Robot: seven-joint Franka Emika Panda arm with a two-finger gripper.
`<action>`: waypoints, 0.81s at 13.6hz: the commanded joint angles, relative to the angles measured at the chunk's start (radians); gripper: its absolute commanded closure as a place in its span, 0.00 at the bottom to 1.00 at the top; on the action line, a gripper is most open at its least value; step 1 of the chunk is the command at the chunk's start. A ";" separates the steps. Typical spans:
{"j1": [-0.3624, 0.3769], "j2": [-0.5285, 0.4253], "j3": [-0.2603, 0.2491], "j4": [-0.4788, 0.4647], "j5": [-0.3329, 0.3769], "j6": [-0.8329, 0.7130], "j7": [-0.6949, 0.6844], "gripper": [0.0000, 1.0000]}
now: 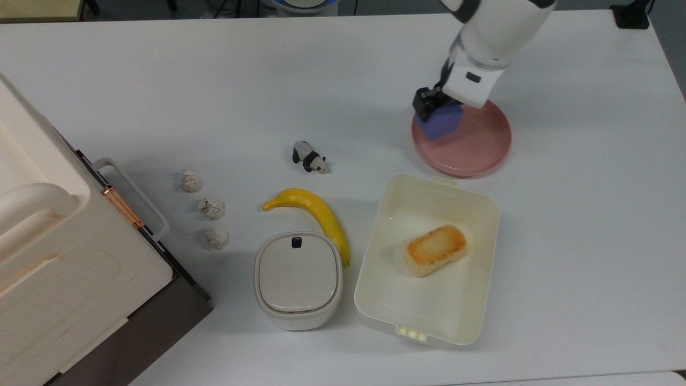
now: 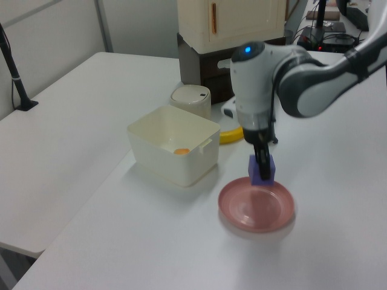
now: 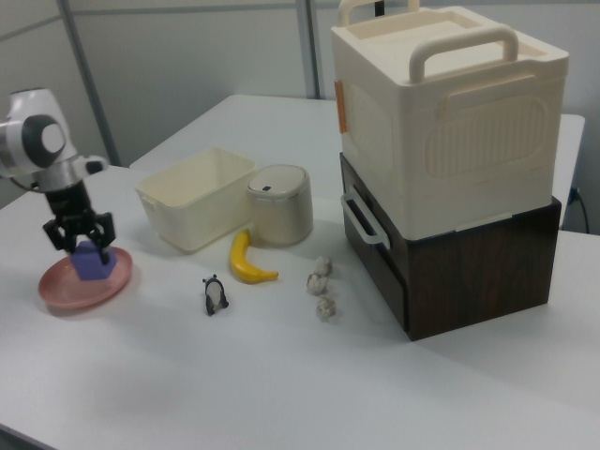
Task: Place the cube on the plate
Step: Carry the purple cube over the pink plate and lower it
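My gripper (image 1: 438, 113) is shut on the blue-purple cube (image 1: 441, 124). The cube hangs over the left part of the pink plate (image 1: 477, 147) in the top view. In the left view the cube (image 2: 261, 173) sits in the gripper (image 2: 261, 165) low over the far edge of the plate (image 2: 257, 210); I cannot tell whether it touches. From the right view the gripper (image 3: 82, 240) points straight down with the cube (image 3: 92, 263) over the plate (image 3: 70, 291).
The cream tray (image 1: 375, 289) with a toasted bread piece (image 1: 435, 250) lies just below the plate in the top view. A panda figure (image 1: 310, 157), a banana (image 1: 316, 214), a lidded pot (image 1: 298, 279), three crumpled lumps (image 1: 211, 208) and a big cream box (image 1: 59, 257) lie to the top view's left.
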 commanded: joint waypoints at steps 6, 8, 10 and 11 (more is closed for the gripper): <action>0.021 0.041 0.043 0.055 -0.007 0.044 0.204 0.00; -0.163 -0.036 0.197 0.056 -0.039 -0.024 0.229 0.00; -0.277 -0.093 0.256 0.078 -0.076 -0.113 0.262 0.00; -0.335 -0.116 0.273 0.099 -0.074 -0.156 0.256 0.00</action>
